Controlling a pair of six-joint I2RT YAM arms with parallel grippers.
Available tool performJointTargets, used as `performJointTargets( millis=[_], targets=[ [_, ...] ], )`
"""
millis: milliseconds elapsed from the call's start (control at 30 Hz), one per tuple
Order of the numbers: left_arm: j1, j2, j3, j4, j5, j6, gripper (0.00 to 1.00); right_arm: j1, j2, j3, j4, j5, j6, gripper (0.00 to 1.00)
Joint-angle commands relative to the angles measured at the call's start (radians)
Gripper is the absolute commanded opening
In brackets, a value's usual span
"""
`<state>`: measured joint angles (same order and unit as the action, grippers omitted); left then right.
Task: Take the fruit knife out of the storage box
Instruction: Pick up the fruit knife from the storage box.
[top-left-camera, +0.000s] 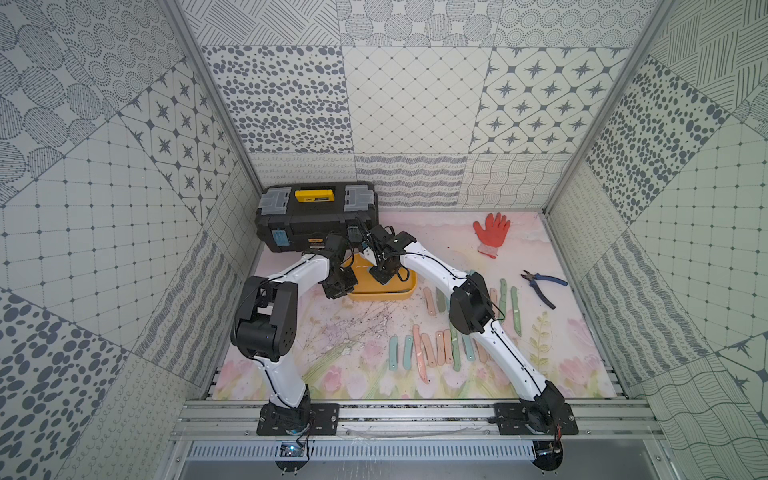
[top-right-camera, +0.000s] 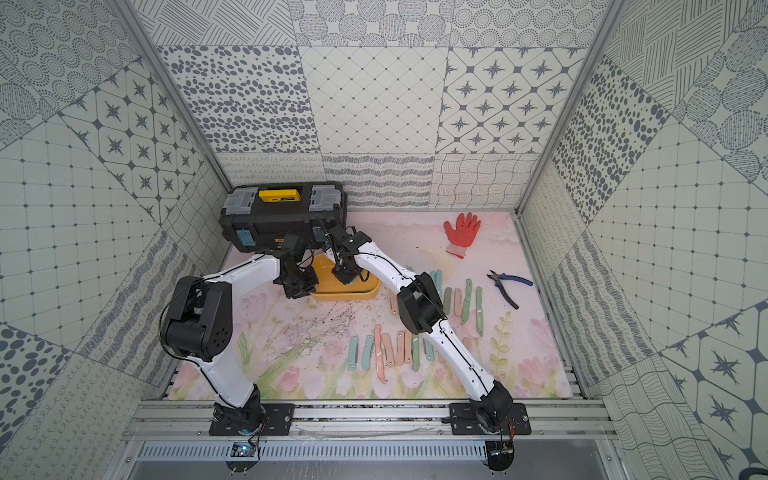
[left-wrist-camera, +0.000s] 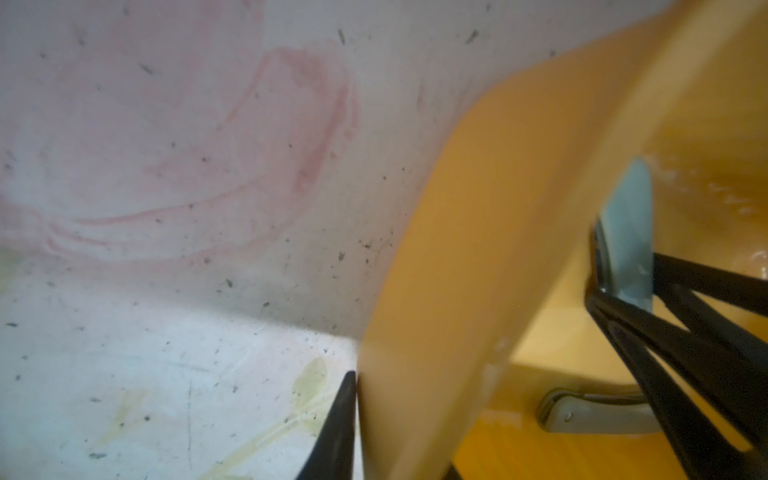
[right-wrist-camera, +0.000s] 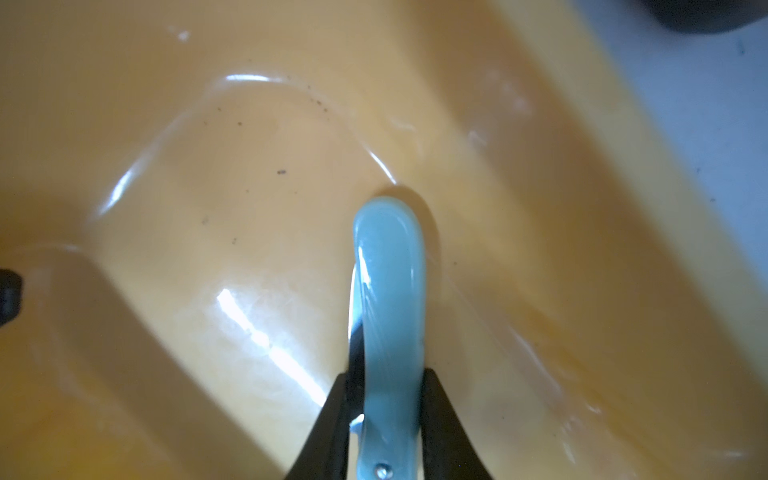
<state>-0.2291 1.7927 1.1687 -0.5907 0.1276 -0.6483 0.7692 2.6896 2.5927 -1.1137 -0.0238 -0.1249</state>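
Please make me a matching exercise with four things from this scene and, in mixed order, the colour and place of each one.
1 fruit knife
2 storage box
3 glove
4 pliers

A yellow, rim clamped by left gripper
B orange-red, flat by the back wall
C light blue, pinched by right gripper
D blue handles, lying on the mat

Pairs: 1-C, 2-A, 3-B, 4-D
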Motion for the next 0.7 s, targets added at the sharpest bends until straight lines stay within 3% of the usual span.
performJointTargets(
  millis=[0, 667],
  targets=[
    [-0.001, 0.004, -0.003, -0.018, 0.007, 0.011, 0.18, 0.005, -0.044, -0.011, 0.014, 0.021, 0.015, 0.20],
    [0.000, -0.010, -0.001, -0.095, -0.089, 0.008, 0.17, -0.012, -0.230, 0.061, -0.034, 0.032, 0.107, 0.20]
  ],
)
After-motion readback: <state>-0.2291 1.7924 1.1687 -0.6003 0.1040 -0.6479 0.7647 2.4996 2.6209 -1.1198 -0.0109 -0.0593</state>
